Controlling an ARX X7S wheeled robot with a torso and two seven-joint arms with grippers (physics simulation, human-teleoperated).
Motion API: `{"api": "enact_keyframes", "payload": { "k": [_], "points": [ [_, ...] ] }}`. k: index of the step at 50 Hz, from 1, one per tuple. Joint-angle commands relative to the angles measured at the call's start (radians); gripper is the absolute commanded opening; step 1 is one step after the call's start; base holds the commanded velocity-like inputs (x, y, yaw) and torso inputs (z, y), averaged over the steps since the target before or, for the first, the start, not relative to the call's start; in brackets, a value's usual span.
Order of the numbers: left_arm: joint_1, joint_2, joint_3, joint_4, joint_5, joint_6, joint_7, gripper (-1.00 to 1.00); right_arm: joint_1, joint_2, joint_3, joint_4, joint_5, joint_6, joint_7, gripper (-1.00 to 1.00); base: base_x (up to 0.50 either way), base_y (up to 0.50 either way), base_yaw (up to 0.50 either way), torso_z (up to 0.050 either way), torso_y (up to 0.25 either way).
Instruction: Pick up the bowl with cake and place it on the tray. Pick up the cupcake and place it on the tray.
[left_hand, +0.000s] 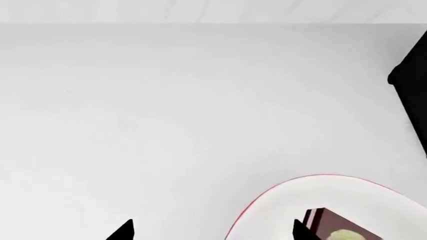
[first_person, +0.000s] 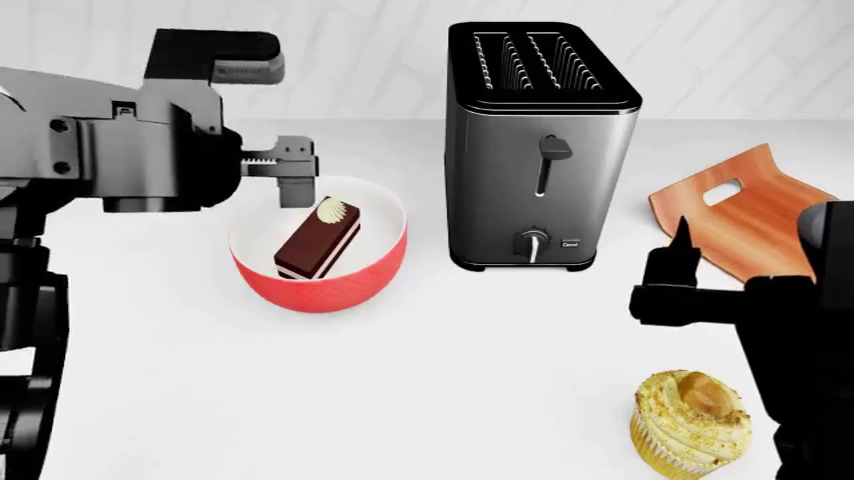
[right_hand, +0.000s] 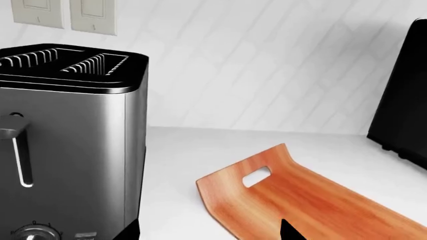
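Inside the bowl with cake sits one chocolate layer slice, lying at a slant with its cream swirl at the far end; nothing else is in the bowl. It stands on the white counter, at about nine o'clock from the toaster and near it. The left gripper hovers over the bowl's far rim, at roughly eleven o'clock from the slice, its jaws spread and holding nothing. Its wrist camera shows two dark fingertips well apart, the bowl's red-edged rim and a corner of the slice beside one of them.

The cupcake stands alone at about four o'clock from the toaster, near the counter's front edge, just beside the right arm. The tray lies bare at three o'clock from the toaster. The right gripper hangs between tray and cupcake; both raised fingers show in the head view. Its wrist view adds the tray's upturned end with slot handle, the toaster's side, and two fingertips set apart, empty.
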Motion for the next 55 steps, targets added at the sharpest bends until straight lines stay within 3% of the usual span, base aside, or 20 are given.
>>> {"api": "enact_keyframes", "payload": {
  "k": [1,10,25,43,55],
  "points": [
    [0.035,0.018,0.043,-0.066,0.055,0.047,0.071,1.0,-0.031,-0.006,0.002,-0.002,-0.039,-0.014,-0.032,1.0,0.0,0.0,0.0,0.0,0.0],
    [0.052,0.009,0.084,-0.087,0.106,0.054,0.099,1.0,-0.061,-0.011,0.002,-0.002,-0.074,-0.028,-0.057,1.0,0.0,0.0,0.0,0.0,0.0],
    [0.062,-0.026,0.064,-0.069,0.049,0.044,0.032,1.0,-0.062,-0.016,-0.013,0.007,-0.093,-0.035,-0.07,1.0,0.0,0.0,0.0,0.0,0.0],
    [0.113,-0.031,0.072,-0.065,0.001,0.031,0.04,1.0,-0.07,-0.017,-0.024,0.008,-0.106,-0.044,-0.074,1.0,0.0,0.0,0.0,0.0,0.0],
    [0.122,-0.043,0.073,-0.054,-0.082,0.006,-0.037,1.0,-0.081,-0.016,-0.025,0.009,-0.117,-0.054,-0.081,1.0,0.0,0.0,0.0,0.0,0.0]
  ]
}}
